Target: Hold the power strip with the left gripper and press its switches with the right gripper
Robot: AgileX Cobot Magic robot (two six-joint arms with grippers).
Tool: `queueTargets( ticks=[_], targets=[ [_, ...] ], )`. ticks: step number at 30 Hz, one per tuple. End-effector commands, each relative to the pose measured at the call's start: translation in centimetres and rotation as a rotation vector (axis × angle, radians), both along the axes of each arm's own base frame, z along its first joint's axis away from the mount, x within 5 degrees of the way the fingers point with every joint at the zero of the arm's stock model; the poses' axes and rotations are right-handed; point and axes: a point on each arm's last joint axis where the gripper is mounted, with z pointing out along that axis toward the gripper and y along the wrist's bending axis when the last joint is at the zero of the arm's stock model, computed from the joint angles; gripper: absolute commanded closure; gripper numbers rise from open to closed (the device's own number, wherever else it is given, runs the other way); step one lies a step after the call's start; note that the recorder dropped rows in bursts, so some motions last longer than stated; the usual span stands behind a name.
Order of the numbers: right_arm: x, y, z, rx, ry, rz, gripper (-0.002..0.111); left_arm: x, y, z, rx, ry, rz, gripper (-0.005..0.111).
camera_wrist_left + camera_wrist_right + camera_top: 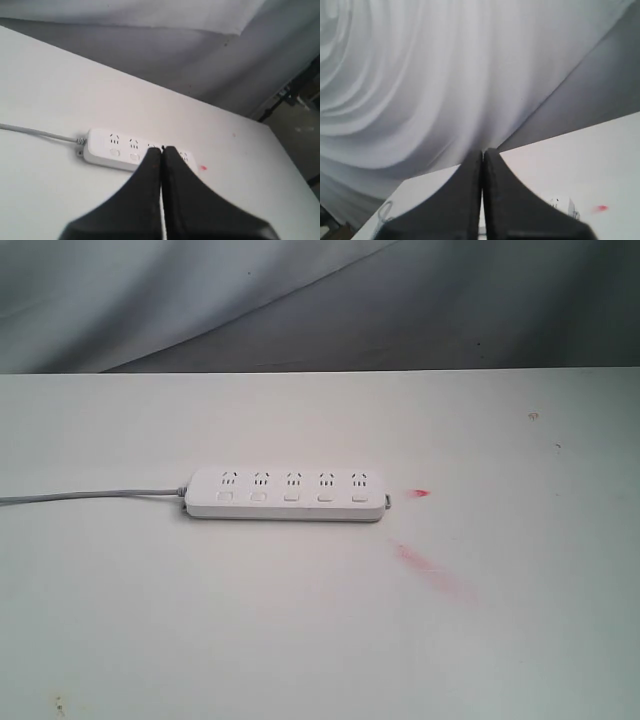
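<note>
Lying flat, one power strip (285, 506) shows five switches (291, 497).

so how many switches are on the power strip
5 switches, in one row along the power strip, one beside each socket set, from the cord end to the other. None hidden in the exterior view.

Bare table (500, 640) lay open all around the power strip (286, 493); only its grey cord (90, 495), running to the left edge, lay across the approach from that side.
</note>
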Motion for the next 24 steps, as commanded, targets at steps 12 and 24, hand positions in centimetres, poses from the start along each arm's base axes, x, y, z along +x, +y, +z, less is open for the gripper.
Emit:
queueTargets(
  ticks=[12,24],
  targets=[
    [12.4,4.8,1.5,-0.348,0.387,0.383,0.108,11.3,-2.8,1.1,0.296,0.234,-0.282,0.107],
    [23.6,12.0,-3.8,-0.625,0.610,0.487,0.108,21.9,-7.5,-4.9,0.434,0.384,-0.485,0.107]
  ],
)
